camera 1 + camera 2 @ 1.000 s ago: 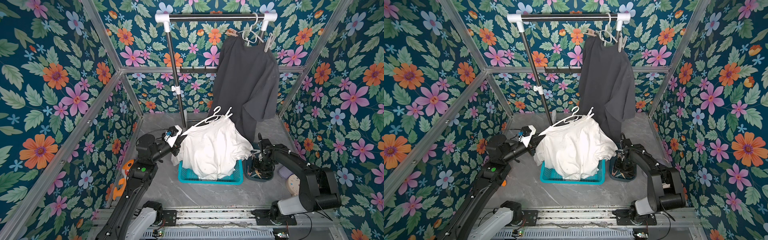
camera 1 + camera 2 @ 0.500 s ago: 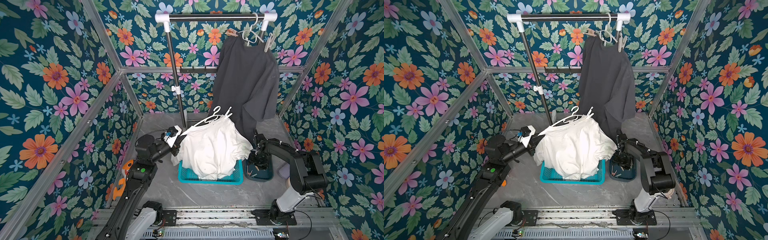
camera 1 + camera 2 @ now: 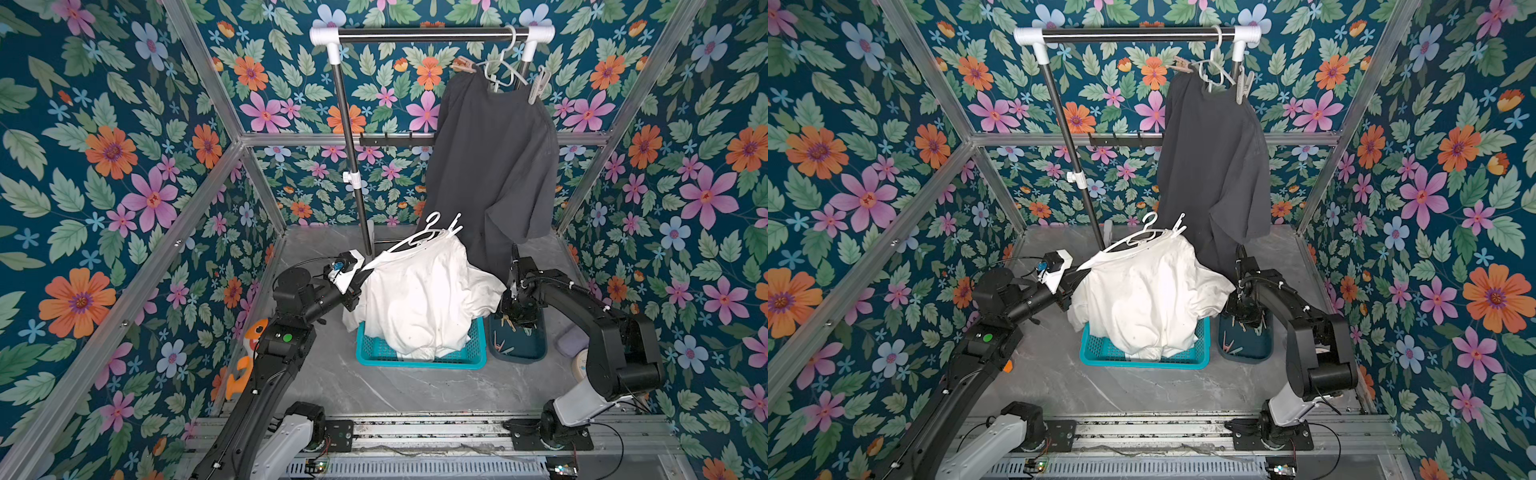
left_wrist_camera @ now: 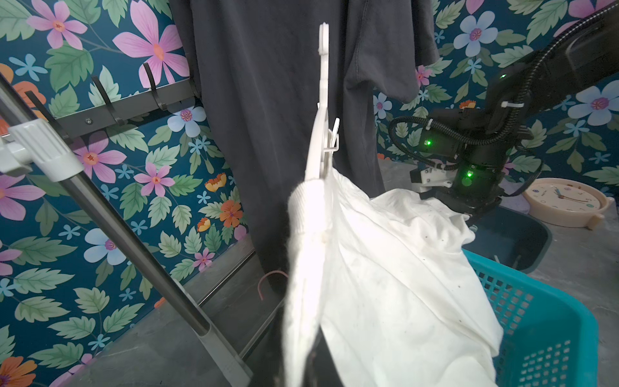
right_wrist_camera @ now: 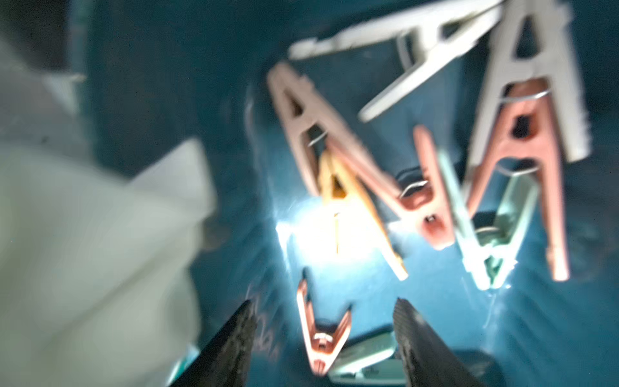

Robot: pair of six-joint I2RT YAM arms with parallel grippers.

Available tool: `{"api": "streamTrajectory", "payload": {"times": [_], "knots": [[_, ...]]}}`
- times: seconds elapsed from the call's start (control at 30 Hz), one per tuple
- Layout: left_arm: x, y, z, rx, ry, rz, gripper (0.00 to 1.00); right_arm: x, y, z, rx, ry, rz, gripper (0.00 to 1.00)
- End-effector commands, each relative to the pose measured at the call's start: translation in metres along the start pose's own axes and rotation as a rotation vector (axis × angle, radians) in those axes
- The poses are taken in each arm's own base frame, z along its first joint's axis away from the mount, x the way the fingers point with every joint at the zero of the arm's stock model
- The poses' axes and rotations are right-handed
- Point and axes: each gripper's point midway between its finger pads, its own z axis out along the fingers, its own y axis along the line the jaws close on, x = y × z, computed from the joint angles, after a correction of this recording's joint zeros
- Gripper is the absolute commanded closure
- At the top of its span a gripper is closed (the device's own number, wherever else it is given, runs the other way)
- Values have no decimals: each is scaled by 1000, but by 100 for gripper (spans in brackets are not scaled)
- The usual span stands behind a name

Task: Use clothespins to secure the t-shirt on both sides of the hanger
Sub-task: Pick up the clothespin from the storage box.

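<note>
1. Floral-papered walls (image 3: 124, 166) enclose a grey marbled floor (image 3: 374, 386). In both top views a teal basket (image 3: 415, 359) sits mid-floor, and a dark blue bin (image 3: 519, 353) stands just beside it.
2. Top views: white t-shirt (image 3: 419, 303) is draped on a white hanger (image 3: 415, 239), raised over the basket with its hem falling into it. Left gripper (image 3: 357, 286) meets the hanger's near end at the shirt's shoulder. Its jaws are pressed together on the hanger there. A white clothespin (image 3: 456, 222) is clipped at the hanger's far side.
3. Top views: right gripper (image 3: 1246, 311) points down into the bin, over loose clothespins (image 3: 1227, 343). A dark t-shirt (image 3: 494, 166) hangs from the rail (image 3: 428, 36) behind.
4. Left wrist: the hanger (image 4: 320, 144) is seen edge-on, rising out of the shirt collar, with the white clothespin (image 4: 335, 134) gripping it. This gripper's fingers show dark at the bottom edge, on either side of the cloth. A clock (image 4: 566, 201) lies beyond the bin.
5. Right wrist, blurred: the dark fingertips (image 5: 234, 338) stand spread, and a pink clothespin (image 5: 323, 338) lies between them, untouched. More clothespins (image 5: 435, 167) are heaped further on, in pink, white, mint and tan. White cloth (image 5: 83, 234) hangs over one side of the bin.
</note>
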Motion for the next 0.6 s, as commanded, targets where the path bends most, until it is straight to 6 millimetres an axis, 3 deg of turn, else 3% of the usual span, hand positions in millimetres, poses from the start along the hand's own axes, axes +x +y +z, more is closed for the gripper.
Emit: {"api": "streamTrajectory", "payload": {"times": [0.0,0.57], "knots": [[-15,3,-2,-15,-51,43,100,11,-7,-7,16,-2,1,35],[-17,1,-2,1,-66,34,100,-53,-30,2,148,-206,-80,40]]}}
